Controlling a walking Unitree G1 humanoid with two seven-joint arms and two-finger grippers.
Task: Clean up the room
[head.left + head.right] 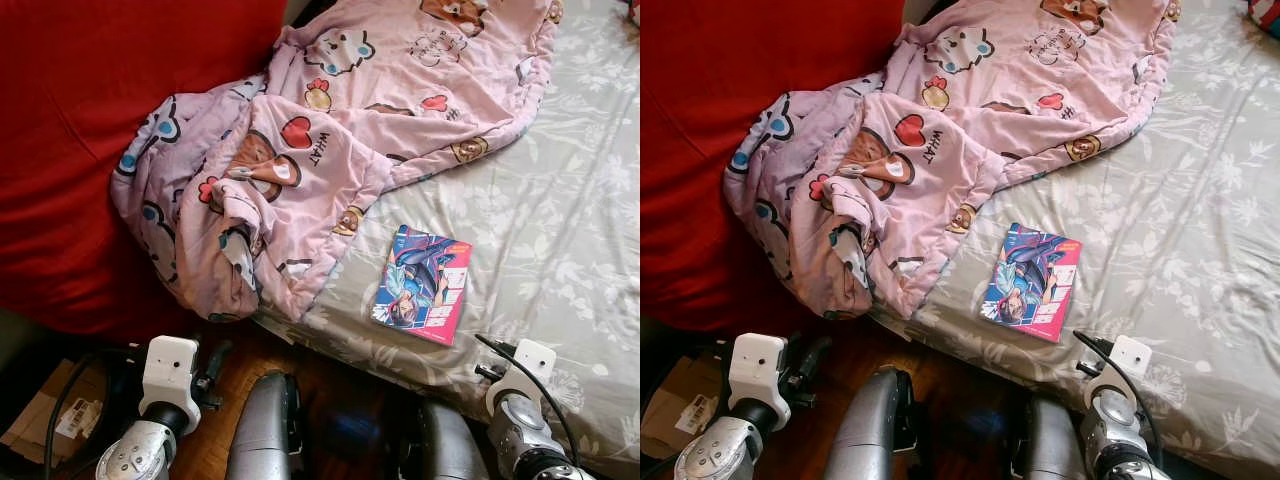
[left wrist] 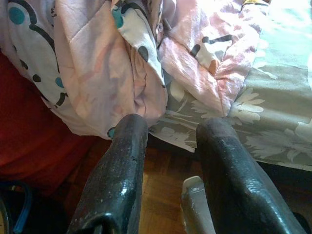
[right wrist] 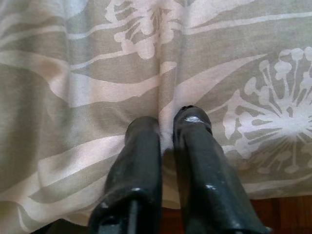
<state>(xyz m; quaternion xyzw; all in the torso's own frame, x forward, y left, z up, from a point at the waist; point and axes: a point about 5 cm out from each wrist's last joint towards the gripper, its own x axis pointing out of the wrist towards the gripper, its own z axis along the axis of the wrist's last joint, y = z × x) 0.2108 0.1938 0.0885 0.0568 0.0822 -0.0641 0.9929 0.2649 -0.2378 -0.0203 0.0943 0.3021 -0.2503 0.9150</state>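
A pink quilt [image 1: 330, 140] lay rumpled across the bed [image 1: 560, 200], its lower bunch spilling over the bed's near edge against a red cover [image 1: 90, 150]. A book [image 1: 423, 284] with a bright illustrated cover lay flat on the grey floral sheet, just beside the quilt's hem and near the bed's edge. The left gripper [image 2: 170, 136] hung low over the wood floor [image 2: 161, 180] before the bed's edge, its fingers [image 2: 122, 165] spread apart and holding nothing. The right gripper [image 3: 165, 122] pointed at the sheet hanging over the bed's side, its fingers nearly closed with only a thin gap, holding nothing.
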